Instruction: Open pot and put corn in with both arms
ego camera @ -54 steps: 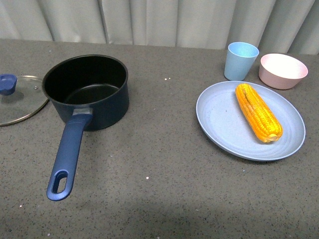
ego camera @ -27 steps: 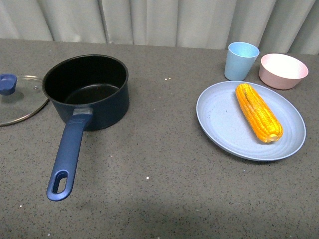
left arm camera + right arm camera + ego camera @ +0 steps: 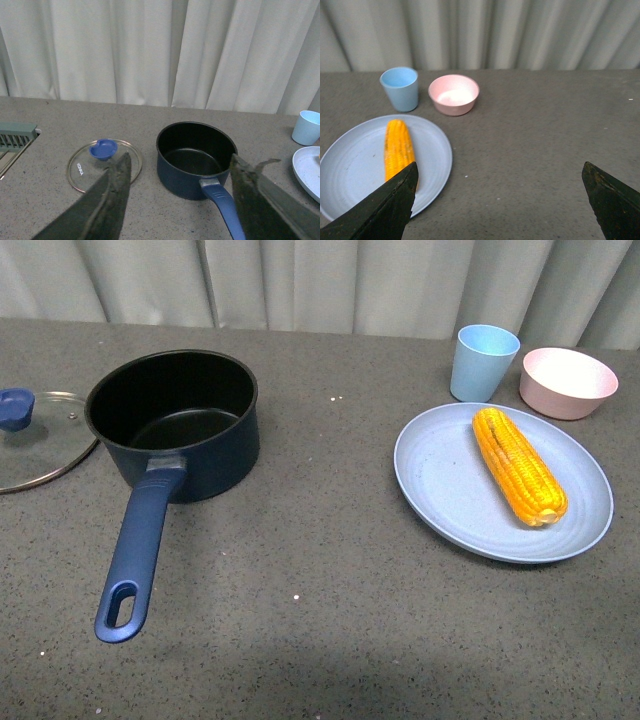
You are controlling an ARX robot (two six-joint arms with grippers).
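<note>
The pot stands uncovered on the grey worktop, toward 9 o'clock in the front view, with its black inside bare. Its blue handle runs out toward 7 o'clock. The glass lid with a blue knob lies flat just beside the pot at its 9 o'clock. The corn lies on a blue plate toward 3 o'clock, well apart from the pot, with a light blue cup and a pink bowl at the plate's 12 o'clock.

Neither arm shows in the front view. The left end effector is spread wide and grips nothing; the pot sits ahead of it, framed between its two fingers and apart from them. The right end effector is also gaping wide and empty. The corn lies ahead of it, off toward one finger, which seems to hide the cob's near end.
</note>
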